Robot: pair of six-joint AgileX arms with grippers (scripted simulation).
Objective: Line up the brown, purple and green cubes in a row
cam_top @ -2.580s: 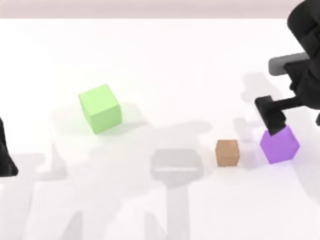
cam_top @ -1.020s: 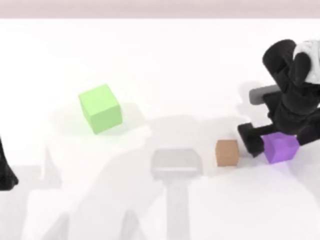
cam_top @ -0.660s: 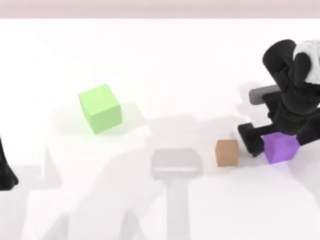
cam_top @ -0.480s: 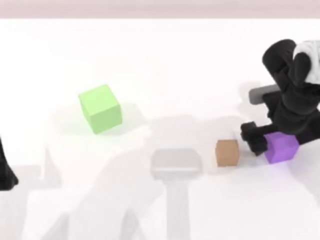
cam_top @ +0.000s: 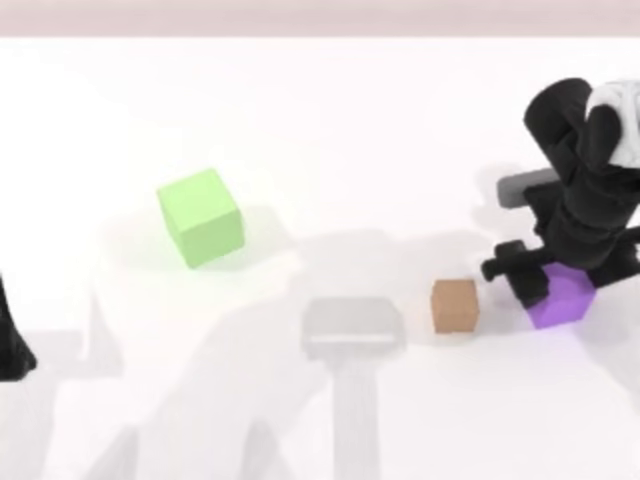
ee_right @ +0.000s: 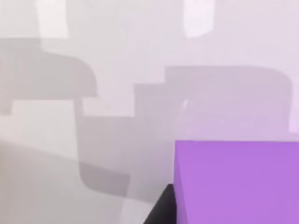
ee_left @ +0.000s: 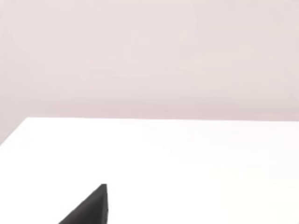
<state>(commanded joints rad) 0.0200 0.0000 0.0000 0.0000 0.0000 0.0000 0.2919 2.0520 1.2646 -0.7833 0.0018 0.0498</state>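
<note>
The purple cube (cam_top: 562,306) sits near the table's right edge, and my right gripper (cam_top: 555,283) is down over it, shut on it. One dark finger (cam_top: 524,282) presses its left face. In the right wrist view the purple cube (ee_right: 238,182) fills the lower corner with a finger (ee_right: 161,211) tight against its side. The small brown cube (cam_top: 455,305) stands just left of it, a narrow gap away. The large green cube (cam_top: 200,216) rests far off at the left, turned a little. My left arm (cam_top: 10,340) is parked at the left edge, its gripper open and holding nothing, with one fingertip (ee_left: 91,207) in view.
The white table's far edge (cam_top: 320,38) runs along the top of the top view. Soft arm shadows (cam_top: 352,328) lie across the middle of the table. The left wrist view shows bare table, a pale wall and a dark fingertip.
My right gripper came down over the purple cube. Its left finger then slid in from a gap to press against the cube's side. The brown and green cubes stayed put.
</note>
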